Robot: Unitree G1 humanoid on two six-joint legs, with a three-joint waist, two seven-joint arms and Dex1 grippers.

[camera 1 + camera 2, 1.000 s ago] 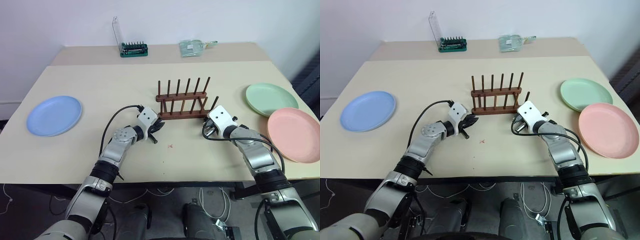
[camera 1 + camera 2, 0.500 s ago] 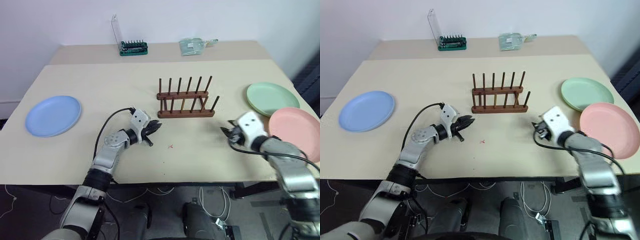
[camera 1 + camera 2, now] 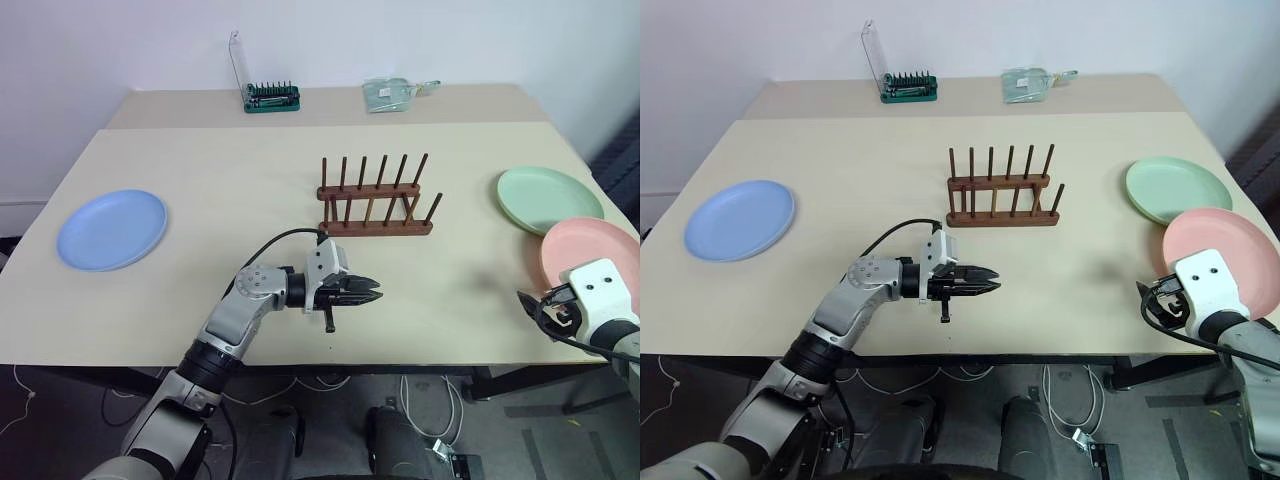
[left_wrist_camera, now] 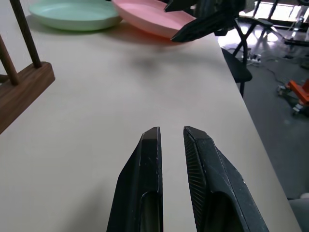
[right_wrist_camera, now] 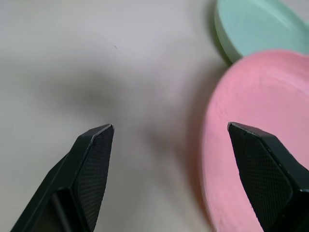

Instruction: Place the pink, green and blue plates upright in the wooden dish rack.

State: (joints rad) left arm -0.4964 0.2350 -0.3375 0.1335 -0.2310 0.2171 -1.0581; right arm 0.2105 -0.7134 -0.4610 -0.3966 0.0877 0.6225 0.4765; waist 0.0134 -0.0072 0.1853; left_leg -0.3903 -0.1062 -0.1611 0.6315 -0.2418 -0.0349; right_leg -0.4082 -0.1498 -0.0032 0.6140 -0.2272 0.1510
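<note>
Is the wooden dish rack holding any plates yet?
Empty. The dish rack has bare pegs; the blue plate, green plate and pink plate all lie flat on the table.

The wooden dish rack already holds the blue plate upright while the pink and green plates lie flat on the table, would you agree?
Not quite: the wooden dish rack holds nothing. The blue plate lies flat on the table too, as the left eye view shows. The pink plate and green plate do lie flat.
</note>
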